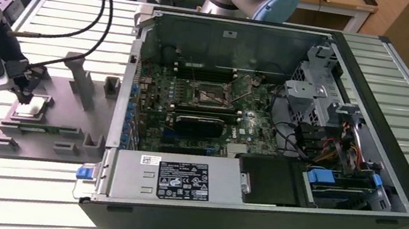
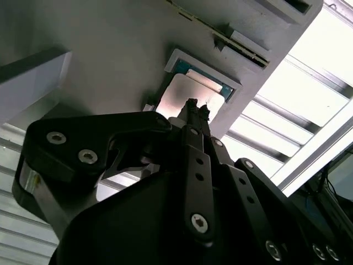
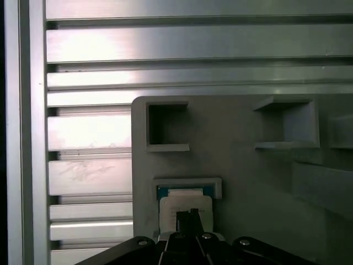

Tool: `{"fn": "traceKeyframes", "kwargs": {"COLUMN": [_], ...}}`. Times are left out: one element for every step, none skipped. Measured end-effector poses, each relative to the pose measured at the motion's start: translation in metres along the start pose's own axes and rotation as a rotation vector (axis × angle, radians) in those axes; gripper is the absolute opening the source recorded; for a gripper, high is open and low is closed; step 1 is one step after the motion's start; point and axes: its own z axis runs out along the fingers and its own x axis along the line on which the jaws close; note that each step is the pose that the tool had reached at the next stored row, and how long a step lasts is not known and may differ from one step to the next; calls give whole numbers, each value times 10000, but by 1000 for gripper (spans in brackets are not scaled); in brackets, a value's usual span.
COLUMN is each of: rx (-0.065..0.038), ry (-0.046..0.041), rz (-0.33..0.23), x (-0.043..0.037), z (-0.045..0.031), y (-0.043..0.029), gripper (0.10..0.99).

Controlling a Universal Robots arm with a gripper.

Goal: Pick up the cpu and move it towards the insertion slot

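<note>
Exterior view: my pincer [image 1: 25, 95], tips drawn together, hangs over the middle of the cpu [image 1: 32, 107]. The cpu lies in its grey fixture [image 1: 64, 130] pocket, well apart from the open computer case [image 1: 379, 86]. I judge the pickup needs a centred, level, straight lift.

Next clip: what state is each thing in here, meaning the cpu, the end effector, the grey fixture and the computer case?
cpu: lying flat in its fixture recess, not lifted.
end effector: shut, tip over the cpu's top; contact cannot be told.
grey fixture: holding the cpu in one recess.
computer case: lying on its side, side panel off, motherboard exposed.
</note>
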Motion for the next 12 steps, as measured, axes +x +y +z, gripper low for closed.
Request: {"fn": "traceKeyframes", "kwargs": {"rx": [1,1,1,2,2,2,2,2,2,1,1,2], "ry": [0,0,-1,-1,-1,-1,-1,-1,-1,-2,-2,-2], "rz": [12,22,32,38,39,39,39,39,39,40,39,39], "x": [1,1,1,2,2,1,1,1,1,1,1,1], "z": [16,31,42,48,49,49,50,50,51,51,52,52], "y": [-4,-8,-10,-11,-12,-12,-12,-12,-12,-12,-12,-12], "gripper": [102,102,102,102,102,102,102,102,102,102,102,102]}}
